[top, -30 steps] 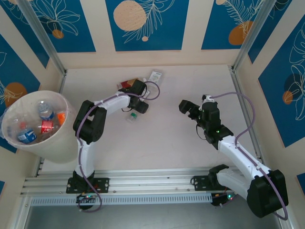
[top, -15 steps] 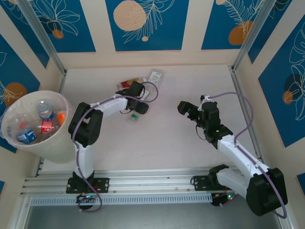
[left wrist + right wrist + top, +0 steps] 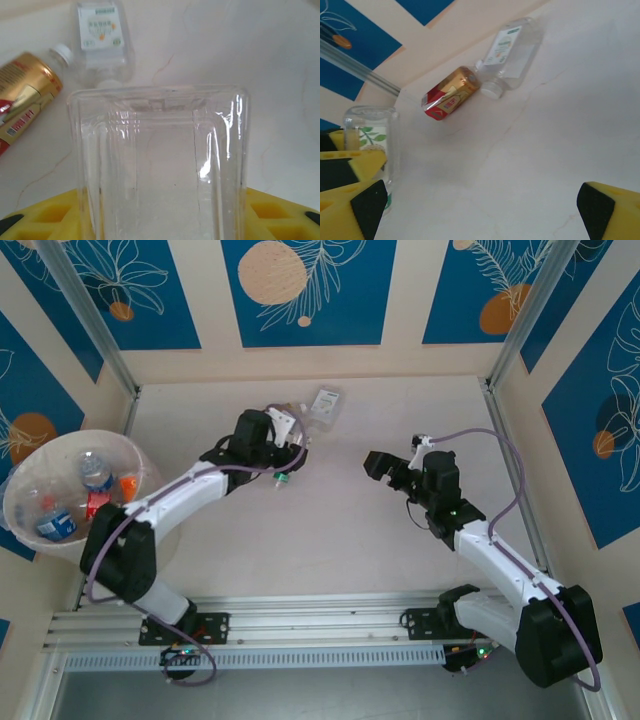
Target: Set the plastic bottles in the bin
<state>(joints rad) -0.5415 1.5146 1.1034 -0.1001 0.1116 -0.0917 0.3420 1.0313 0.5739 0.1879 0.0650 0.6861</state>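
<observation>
My left gripper [image 3: 281,447] is shut on a clear square-sided bottle [image 3: 160,165] with a green cap [image 3: 283,478], over the far-left middle of the table. Its yellow fingers [image 3: 45,220] flank the bottle. Just beyond lie a gold-and-red bottle [image 3: 22,97] and a clear white-labelled bottle [image 3: 102,40]. The same two lie side by side in the right wrist view, the gold-and-red bottle [image 3: 452,93] and the clear bottle [image 3: 512,52]. The bin [image 3: 70,434] stands at the far left holding several bottles [image 3: 97,502]. My right gripper [image 3: 376,466] is open over bare table, its fingers [image 3: 612,212] wide apart.
Panelled walls with metal posts close the table on three sides. A rail [image 3: 300,625] runs along the near edge by the arm bases. The left arm's elbow [image 3: 120,545] reaches low in front of the bin.
The left arm has stretched out, its elbow swinging left toward the bin, and its gripper now holds the green-capped bottle that lay on the table. The right gripper edged left.
</observation>
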